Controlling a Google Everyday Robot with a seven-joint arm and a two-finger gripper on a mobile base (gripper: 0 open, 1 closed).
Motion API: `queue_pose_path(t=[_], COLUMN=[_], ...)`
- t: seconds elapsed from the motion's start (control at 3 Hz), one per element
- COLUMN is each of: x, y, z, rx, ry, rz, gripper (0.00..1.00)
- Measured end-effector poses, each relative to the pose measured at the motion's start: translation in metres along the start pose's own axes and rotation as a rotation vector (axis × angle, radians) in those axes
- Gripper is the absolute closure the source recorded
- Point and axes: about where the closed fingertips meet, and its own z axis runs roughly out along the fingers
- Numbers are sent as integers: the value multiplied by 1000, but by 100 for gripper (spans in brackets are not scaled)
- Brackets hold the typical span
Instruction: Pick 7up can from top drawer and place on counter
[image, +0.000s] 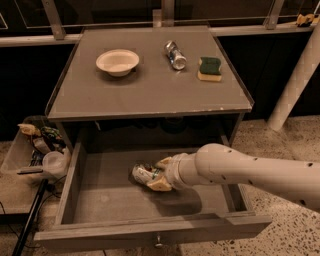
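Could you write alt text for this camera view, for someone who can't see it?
A robot arm reaches into the open top drawer, its tool at a 7up can lying on its side there. On the counter above sit a white bowl, a silver-blue can and a green sponge.

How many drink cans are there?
2. A silver-blue metal can lies on the flat grey counter, between the white bowl and green sponge. A white-and-green 7up can lies in the open grey top drawer, at the gripper. The arm may hide more.

Cream, black-dotted arm (250, 172) — tan claw (154, 175) in drawer (107, 202)
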Motion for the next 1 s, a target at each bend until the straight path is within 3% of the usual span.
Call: queue_pose_path(t=[0.33, 1.0], x=[-4, -31], y=[2, -1], z=[-3, -52], rx=[-11, 5], ry=[7, -41], rz=[-7, -31], gripper=[100, 100])
